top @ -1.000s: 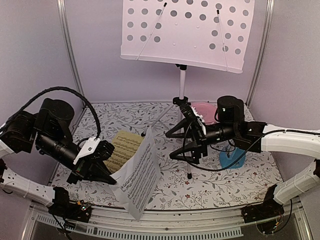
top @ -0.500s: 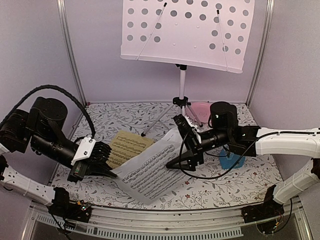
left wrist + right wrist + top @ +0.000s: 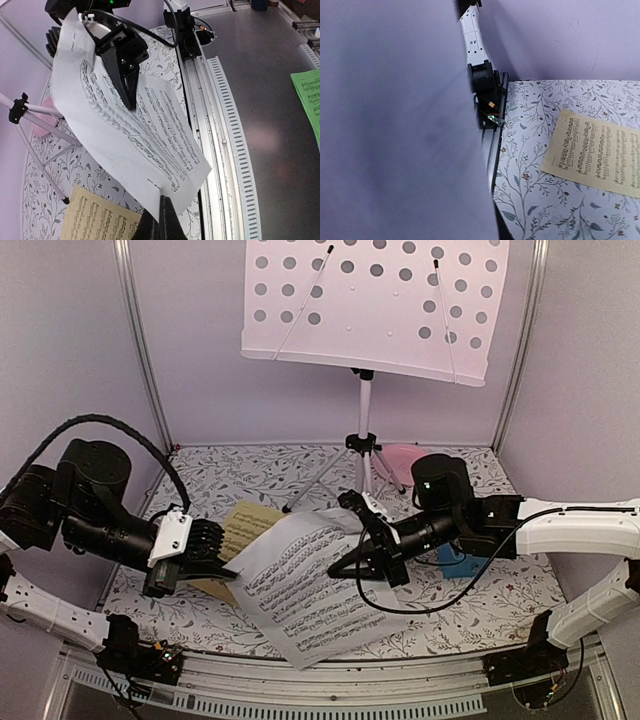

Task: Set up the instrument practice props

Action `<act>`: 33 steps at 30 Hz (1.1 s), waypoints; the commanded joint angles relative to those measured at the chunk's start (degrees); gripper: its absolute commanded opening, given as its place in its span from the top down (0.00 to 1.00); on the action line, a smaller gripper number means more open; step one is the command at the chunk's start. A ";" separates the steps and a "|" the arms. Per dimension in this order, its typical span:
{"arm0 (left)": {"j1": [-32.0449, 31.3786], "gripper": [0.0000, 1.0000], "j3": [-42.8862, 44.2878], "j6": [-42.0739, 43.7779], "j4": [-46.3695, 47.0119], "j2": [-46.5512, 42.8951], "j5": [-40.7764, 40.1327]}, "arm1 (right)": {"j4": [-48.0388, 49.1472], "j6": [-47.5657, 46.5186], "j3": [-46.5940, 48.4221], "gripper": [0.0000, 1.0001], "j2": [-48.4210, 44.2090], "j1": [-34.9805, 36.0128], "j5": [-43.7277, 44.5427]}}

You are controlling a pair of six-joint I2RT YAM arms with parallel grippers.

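We record the left pincer (image 3: 222, 568) clamped tight on one edge of the white sheet (image 3: 300, 590). The right pincer (image 3: 340, 562) is closed on the opposite edge. The sheet hangs bowed between the two, above the desk (image 3: 420, 610). The yellow sheet (image 3: 245, 525) lies flat just beyond the left pincer. We see the music stand (image 3: 365, 400) upright behind the right pincer, and the blue metronome (image 3: 460, 562) beside that arm.
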 commanded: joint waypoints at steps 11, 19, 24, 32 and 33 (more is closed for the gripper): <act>3.48 0.34 -10.99 -5.38 22.65 -7.49 -15.67 | -1.66 6.81 -1.14 1.00 -10.41 0.52 13.35; 17.29 0.03 -17.42 -12.77 36.31 -7.02 3.09 | -0.95 11.98 -2.06 1.00 -18.34 0.36 19.06; 21.78 0.01 -21.56 -16.01 47.49 -7.26 12.56 | -1.21 13.65 -1.31 1.00 -21.28 0.29 20.72; 22.62 0.17 -24.41 -18.37 62.88 -2.58 27.05 | -1.90 14.45 0.38 1.00 -22.62 0.32 21.78; 22.56 0.19 -24.58 -18.95 64.56 -1.92 28.21 | -1.70 14.49 0.41 1.00 -22.63 0.32 21.99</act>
